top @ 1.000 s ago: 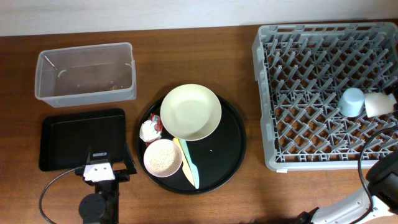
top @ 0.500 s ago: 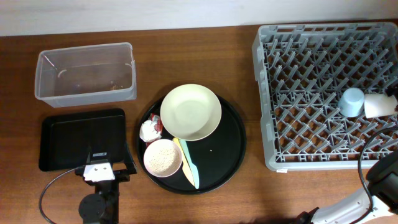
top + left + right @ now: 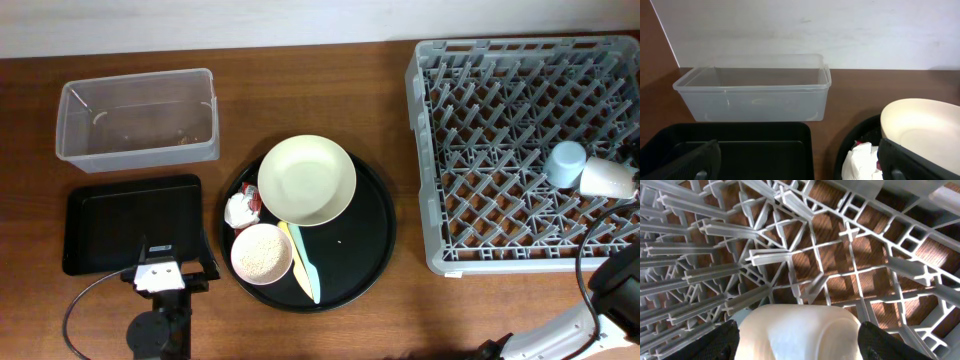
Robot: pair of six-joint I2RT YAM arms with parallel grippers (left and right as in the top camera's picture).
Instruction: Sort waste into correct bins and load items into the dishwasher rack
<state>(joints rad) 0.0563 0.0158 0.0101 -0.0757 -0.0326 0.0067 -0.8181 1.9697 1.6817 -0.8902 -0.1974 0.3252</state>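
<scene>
My right gripper is shut on the white cup, held on its side just above the pegs of the grey dishwasher rack, next to the light blue cup. In the overhead view the white cup sits at the rack's right edge. My left gripper stands wide open and empty over the black rectangular tray. On the round black tray lie the cream plate, a bowl of rice grains, the crumpled wrapper and flat utensils.
The clear tub stands behind the black rectangular tray, near the table's back edge. Bare wood separates the round tray from the rack. The left arm's cable loops at the front left.
The white cup has shifted a little toward the front and tipped further over, carried by my right gripper. The left arm has not moved.
</scene>
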